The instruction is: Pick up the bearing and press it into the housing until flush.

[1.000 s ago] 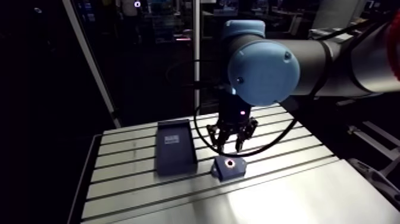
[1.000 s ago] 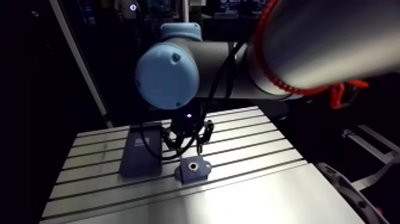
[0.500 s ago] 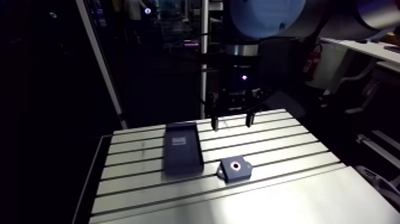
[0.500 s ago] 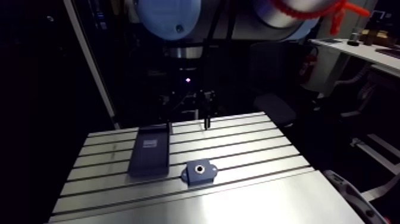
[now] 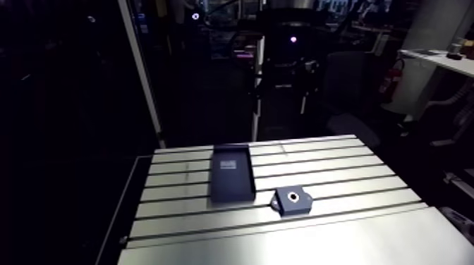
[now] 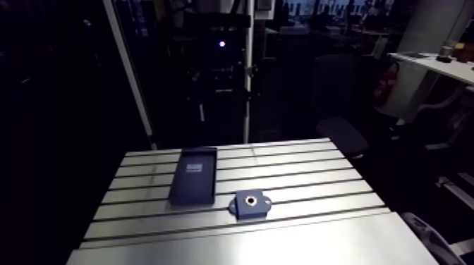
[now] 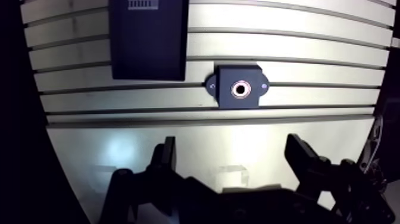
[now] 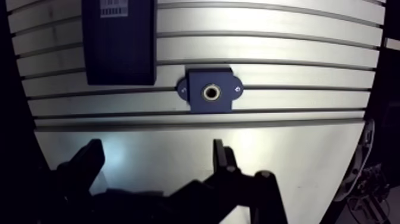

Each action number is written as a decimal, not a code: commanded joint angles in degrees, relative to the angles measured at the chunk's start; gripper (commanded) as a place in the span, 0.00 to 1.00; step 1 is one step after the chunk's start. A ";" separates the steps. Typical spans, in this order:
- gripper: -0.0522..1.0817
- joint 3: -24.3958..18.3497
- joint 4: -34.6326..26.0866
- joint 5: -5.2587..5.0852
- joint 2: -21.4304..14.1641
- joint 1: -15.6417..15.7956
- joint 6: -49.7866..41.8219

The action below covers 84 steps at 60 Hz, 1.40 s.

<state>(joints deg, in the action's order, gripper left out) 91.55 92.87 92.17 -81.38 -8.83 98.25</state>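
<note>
While the gripper (image 7: 233,156) hangs spread wide and empty, the housing (image 7: 238,89) lies straight ahead, its long side across the fingers (image 7: 167,157).

1 housing (image 7: 227,100), 1 bearing ring (image 7: 240,89) in it, 1 dark box (image 7: 149,42), 1 slotted table (image 7: 309,47), 1 gripper (image 7: 232,143), 2 fingers (image 7: 166,158)

Arm view oblique, far; wrist view overhead, nearer — both share housing (image 7: 227,100).
</note>
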 commanded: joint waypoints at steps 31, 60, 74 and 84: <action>0.05 -1.96 -1.07 1.85 -6.82 2.59 -0.82; 0.05 -1.85 -1.40 -0.82 -7.19 1.97 -0.74; 0.05 -2.65 -1.84 -1.07 -7.17 1.97 -0.90; 0.05 -2.37 -1.77 -1.07 -7.01 1.97 -0.91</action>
<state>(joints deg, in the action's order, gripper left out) 89.20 91.16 91.21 -88.55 -6.84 97.40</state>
